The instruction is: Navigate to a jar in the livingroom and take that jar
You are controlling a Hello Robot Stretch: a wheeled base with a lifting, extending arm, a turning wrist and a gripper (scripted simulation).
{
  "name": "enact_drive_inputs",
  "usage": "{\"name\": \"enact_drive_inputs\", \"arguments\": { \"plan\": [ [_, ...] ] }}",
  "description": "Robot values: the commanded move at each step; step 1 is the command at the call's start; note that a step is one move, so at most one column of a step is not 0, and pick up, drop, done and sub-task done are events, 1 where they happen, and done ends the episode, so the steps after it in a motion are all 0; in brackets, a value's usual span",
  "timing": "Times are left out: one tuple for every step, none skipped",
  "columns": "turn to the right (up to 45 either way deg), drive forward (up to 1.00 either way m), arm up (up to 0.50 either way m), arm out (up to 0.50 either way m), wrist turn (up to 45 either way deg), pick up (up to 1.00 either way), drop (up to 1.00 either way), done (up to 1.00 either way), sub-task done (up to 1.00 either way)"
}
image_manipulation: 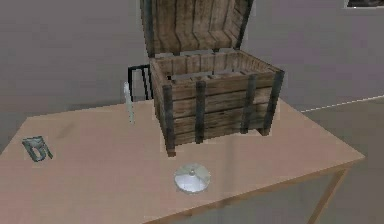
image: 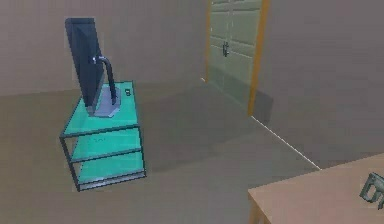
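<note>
In front of the chest, the round pale thing is likely the jar. It looks light and fragile, so grip its sides. The fingers' state I cannot tell.

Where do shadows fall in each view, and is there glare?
Forward view: the TV stand throws a shadow across the floor toward the picture's right. Arm side view: the wooden chest darkens the tabletop at its base; the likely jar shows a pale sheen.
</note>
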Motion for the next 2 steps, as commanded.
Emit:
{"name": "enact_drive_inputs", "arguments": {
  "plan": [
    [0.0, 0.0, 0.5, 0.0, 0.0, 0.0, 0.0, 0.0, 0.0],
    [0.0, 0.0, 0.34, 0.0, 0.0, 0.0, 0.0, 0.0, 0.0]
  ]
}}
